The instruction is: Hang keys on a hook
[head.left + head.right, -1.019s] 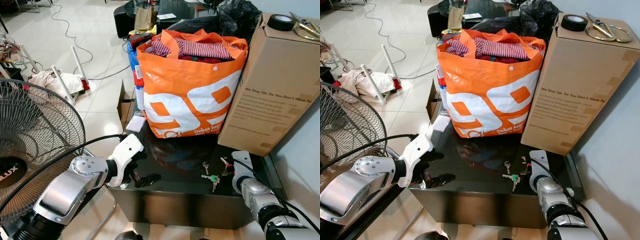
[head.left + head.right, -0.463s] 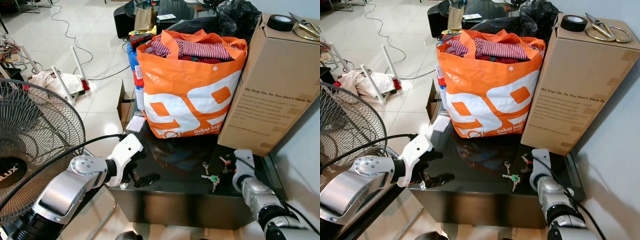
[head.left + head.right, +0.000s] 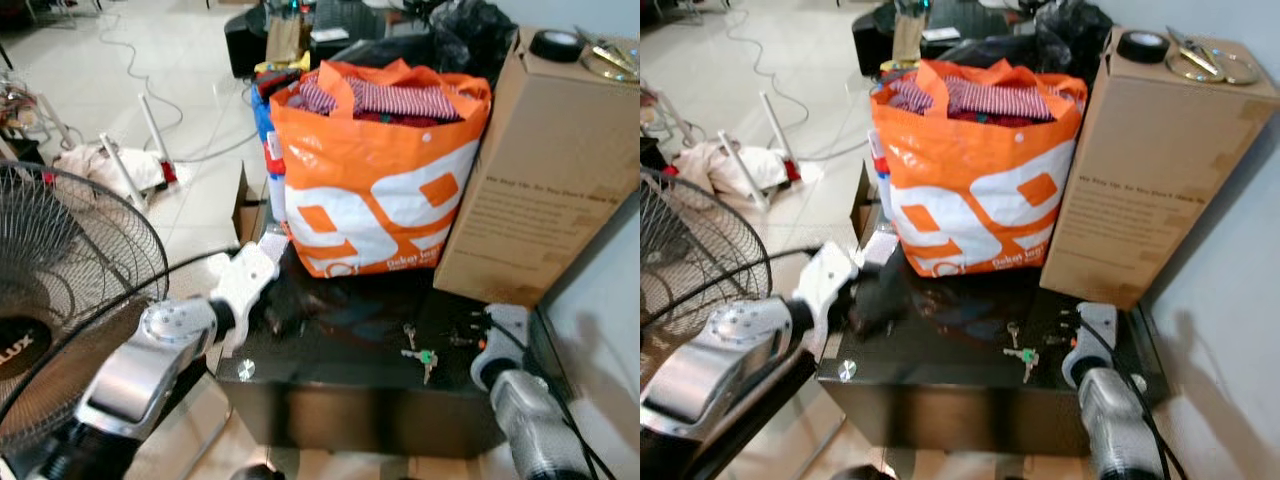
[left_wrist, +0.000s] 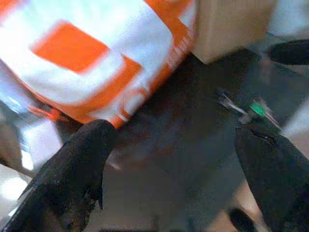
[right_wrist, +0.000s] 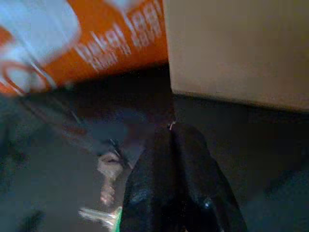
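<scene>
**A:** Where are the keys point(image 3: 418, 353) lying?

**B:** Flat on the black table point(image 3: 340, 380), toward its front edge, at about 5 o'clock from the orange bag point(image 3: 375, 190) and 7 o'clock from the cardboard box point(image 3: 545, 170). One carries a green tag. The right gripper already holds another, a red one.

**A:** And the grippers?

**B:** The right gripper point(image 5: 175, 145) hovers just beside the other keys, at their 3 o'clock, its two fingers pressed together. The left gripper point(image 4: 174, 159) sits over the table's left front corner, at the keys' 9 o'clock, fingers point(image 4: 77, 164) spread wide apart, the keys well ahead of it.

**A:** What would make the pickup go well?

**B:** I'd judge the right fingers must stay closed on their key, and the left ones come down astride the ring or the tagged key rather than a flat blade, which would likely skid on the glossy top. Approach low and slow; a nudge could push the bunch off the near edge.

**A:** Any hook?

**B:** I can't see one here.
</scene>
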You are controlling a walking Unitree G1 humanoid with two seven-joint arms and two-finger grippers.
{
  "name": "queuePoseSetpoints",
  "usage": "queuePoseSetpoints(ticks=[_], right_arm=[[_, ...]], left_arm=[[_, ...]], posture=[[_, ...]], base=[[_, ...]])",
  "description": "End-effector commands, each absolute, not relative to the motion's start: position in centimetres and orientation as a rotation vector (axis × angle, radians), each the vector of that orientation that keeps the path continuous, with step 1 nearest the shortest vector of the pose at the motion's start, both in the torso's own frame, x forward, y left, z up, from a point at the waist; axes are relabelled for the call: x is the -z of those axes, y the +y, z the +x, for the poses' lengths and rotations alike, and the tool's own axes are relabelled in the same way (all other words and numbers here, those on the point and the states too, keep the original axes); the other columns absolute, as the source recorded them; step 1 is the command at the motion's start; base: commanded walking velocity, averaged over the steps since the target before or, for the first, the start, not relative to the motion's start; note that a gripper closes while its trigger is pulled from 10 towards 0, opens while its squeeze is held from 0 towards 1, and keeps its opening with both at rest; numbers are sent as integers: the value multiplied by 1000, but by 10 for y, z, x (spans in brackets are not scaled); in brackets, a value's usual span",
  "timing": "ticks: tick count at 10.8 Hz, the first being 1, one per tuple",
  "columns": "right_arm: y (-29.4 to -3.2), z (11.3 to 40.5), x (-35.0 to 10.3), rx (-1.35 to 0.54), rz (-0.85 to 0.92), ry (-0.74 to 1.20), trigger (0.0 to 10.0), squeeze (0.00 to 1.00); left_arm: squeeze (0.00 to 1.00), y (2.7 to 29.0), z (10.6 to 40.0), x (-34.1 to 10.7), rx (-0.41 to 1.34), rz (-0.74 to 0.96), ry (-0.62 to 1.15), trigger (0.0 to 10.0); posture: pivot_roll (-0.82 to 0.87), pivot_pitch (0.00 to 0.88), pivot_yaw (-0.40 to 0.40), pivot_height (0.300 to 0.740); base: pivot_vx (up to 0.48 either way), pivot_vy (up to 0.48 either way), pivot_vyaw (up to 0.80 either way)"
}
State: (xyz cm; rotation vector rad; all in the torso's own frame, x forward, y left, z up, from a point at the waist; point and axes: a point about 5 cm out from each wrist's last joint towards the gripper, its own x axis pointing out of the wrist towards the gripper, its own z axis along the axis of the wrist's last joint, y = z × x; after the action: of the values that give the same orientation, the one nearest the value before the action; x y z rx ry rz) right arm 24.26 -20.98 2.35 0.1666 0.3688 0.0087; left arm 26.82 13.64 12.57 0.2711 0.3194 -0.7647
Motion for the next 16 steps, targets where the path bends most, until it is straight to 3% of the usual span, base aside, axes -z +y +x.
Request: queuePoseSetpoints(ticks=[1, 4, 6, 10, 11, 12, 16], right_arm=[[-201, 249, -52, -5, 205, 258, 0, 0], [-186, 242, -102, 15, 248, 111, 0, 0], [-182, 248, -124, -4, 237, 71, 0, 0], [-181, 256, -135, 23, 243, 36, 0, 0], [-177, 257, -136, 17, 218, 38, 8627, 0], [-176, 258, -137, 24, 200, 44, 10000, 0], [-177, 260, -138, 30, 177, 48, 10000, 0]], left_arm=[[0, 142, 273, -135, 678, 286, 255, 10000], [0, 156, 280, -150, 342, 260, 107, 10000], [0, 163, 283, -158, 226, 257, 37, 10000], [0, 153, 287, -159, 251, 294, 11, 10000], [0, 152, 289, -158, 249, 288, 1, 10000], [0, 150, 289, -157, 253, 285, 0, 10000], [0, 148, 289, -150, 264, 264, 24, 10000]], posture=[[-56, 0, 75, 740], [-41, 0, 75, 740], [-23, 0, 59, 740], [-37, 0, 69, 740], [-52, 0, 74, 740], [-52, 0, 71, 740], [-62, 0, 74, 740]], base=[[0, 0, 0], [0, 0, 0], [0, 0, 0], [0, 0, 0], [0, 0, 0], [0, 0, 0], [0, 0, 0]])
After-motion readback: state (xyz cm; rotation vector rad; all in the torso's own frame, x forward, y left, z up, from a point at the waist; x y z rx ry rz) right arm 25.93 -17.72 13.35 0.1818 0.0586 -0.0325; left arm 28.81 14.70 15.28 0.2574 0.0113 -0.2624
